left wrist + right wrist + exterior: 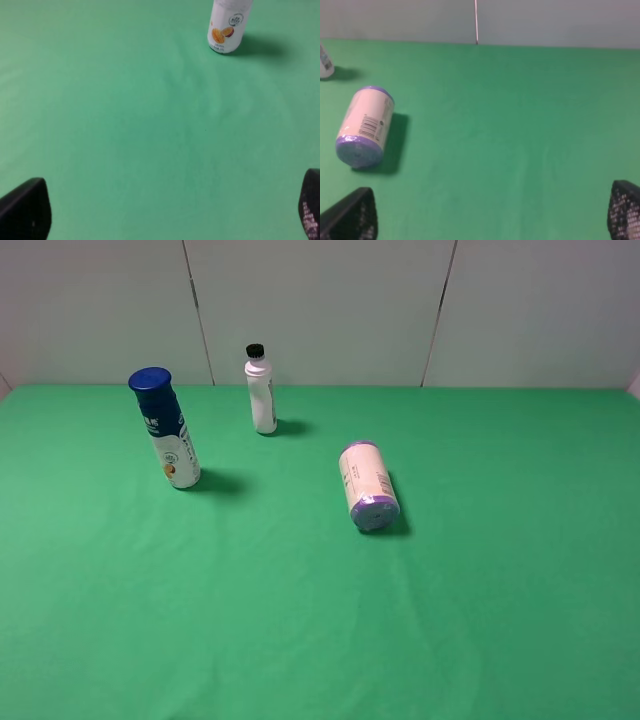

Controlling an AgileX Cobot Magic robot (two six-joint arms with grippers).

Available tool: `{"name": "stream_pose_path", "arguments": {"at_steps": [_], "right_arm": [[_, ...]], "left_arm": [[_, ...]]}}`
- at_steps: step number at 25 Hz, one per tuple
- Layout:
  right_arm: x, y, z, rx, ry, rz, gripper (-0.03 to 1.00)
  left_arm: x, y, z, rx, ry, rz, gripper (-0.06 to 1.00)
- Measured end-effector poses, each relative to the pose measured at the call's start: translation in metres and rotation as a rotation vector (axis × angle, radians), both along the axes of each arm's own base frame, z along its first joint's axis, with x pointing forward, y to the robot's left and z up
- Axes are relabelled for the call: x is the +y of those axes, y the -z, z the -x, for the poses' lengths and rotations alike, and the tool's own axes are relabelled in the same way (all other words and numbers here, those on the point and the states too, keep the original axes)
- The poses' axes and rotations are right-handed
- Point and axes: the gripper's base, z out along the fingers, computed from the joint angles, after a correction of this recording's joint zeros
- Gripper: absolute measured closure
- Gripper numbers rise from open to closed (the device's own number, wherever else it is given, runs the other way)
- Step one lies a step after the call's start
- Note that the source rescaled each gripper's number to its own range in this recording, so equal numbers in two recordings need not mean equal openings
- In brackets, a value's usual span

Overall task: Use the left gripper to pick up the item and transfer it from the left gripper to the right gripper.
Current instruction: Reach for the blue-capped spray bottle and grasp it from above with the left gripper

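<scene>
blue-capped bottle [168, 435] upright | black-capped bottle [262, 392] upright nearby | purple-ended roll [368, 485] lying apart

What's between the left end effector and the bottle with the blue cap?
Only bare green cloth, in the left wrist view, from the left end effector to the blue-capped bottle.

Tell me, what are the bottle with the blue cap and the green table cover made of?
The blue-capped bottle looks like smooth plastic: glossy white body, printed label. The green cover looks like matte cloth: soft wrinkles, no shine. Probably, anyway.
</scene>
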Motion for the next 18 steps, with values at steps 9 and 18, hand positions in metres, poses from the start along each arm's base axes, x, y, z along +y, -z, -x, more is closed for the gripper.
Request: {"name": "stream_pose_path", "arguments": {"at_steps": [9,18], "right_arm": [[0.0,0.0,0.0,0.0,0.0,0.0,-0.03],[0.0,0.0,0.0,0.0,0.0,0.0,-0.03]], "left_arm": [[0.0,0.0,0.0,0.0,0.0,0.001,-0.06],[0.0,0.0,0.0,0.0,0.0,0.001,-0.06]]}}
